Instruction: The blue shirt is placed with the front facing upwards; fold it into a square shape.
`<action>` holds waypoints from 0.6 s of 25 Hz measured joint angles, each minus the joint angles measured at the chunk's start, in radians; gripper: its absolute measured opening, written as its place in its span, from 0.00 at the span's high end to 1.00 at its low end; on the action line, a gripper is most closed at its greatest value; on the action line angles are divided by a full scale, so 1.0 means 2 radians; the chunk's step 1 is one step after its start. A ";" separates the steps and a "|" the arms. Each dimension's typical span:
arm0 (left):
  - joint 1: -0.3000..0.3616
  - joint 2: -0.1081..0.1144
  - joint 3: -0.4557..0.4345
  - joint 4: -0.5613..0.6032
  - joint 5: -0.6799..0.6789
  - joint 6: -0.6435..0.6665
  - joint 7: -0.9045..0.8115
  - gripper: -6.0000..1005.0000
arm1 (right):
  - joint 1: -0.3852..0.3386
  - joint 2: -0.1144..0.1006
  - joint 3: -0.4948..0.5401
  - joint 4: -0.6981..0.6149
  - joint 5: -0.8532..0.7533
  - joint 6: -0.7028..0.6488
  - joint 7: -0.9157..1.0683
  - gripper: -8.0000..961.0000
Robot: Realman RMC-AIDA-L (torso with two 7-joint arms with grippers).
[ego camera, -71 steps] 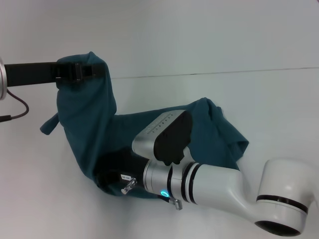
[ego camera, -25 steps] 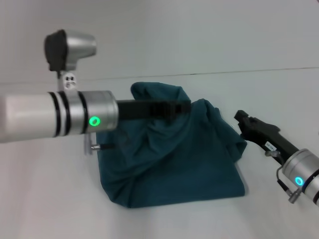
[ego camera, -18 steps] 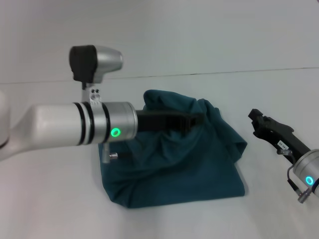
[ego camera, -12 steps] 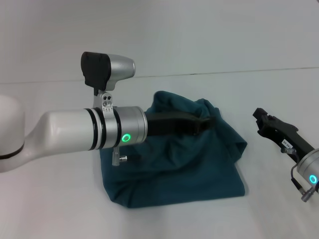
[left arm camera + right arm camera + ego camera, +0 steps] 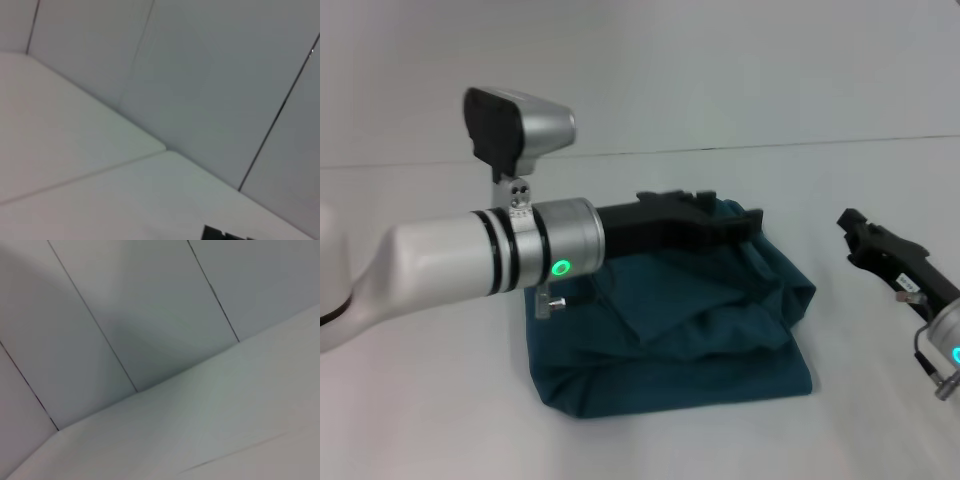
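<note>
Blue shirt: I see the blue shirt [image 5: 670,330] lying in a rumpled, roughly rectangular heap on the white table [image 5: 420,420], near the middle of my head view. Loose folds overlap on top; the near edge is fairly straight, the far right corner bunches up. No lettering or collar shows.

Left gripper: my left gripper [image 5: 745,222] reaches across from the left, fingers out over the far edge of the shirt. The fingers look parted with no cloth between them, though the dark fingers against dark fabric make this hard to read, so I would call it released, probably.

Left arm: the silver wrist with its green ring light hangs over the shirt's left side, camera housing standing up above it.

Right gripper: my right gripper [image 5: 852,222] sits well off to the right of the shirt, above bare table, touching nothing. I cannot tell how its fingers stand.

Wrist views: both show only white table and grey wall panels.
</note>
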 joint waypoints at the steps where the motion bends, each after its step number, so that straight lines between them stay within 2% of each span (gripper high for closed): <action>1: 0.000 0.000 0.000 0.000 0.000 0.000 0.000 0.36 | -0.002 0.000 0.000 -0.005 0.000 -0.010 0.001 0.99; 2: 0.015 0.000 -0.001 0.016 -0.006 0.000 0.013 0.32 | -0.003 0.000 -0.001 -0.011 0.000 -0.019 0.005 0.99; 3: 0.049 0.000 -0.001 0.048 -0.034 0.002 0.054 0.28 | -0.004 0.000 -0.001 -0.017 -0.001 -0.029 0.010 0.99; 5: 0.071 0.000 -0.002 0.061 -0.062 0.004 0.090 0.20 | -0.005 0.000 -0.005 -0.036 -0.005 -0.050 0.026 0.99; 8: 0.116 0.000 -0.002 0.073 -0.141 0.020 0.194 0.18 | -0.006 -0.001 -0.029 -0.061 -0.013 -0.087 0.037 0.99; 11: 0.137 0.002 -0.011 0.055 -0.189 0.048 0.264 0.16 | -0.006 -0.001 -0.068 -0.088 -0.014 -0.132 0.038 0.99; 15: 0.148 0.003 -0.051 0.019 -0.199 0.102 0.296 0.13 | -0.003 -0.001 -0.126 -0.126 -0.014 -0.182 0.050 0.99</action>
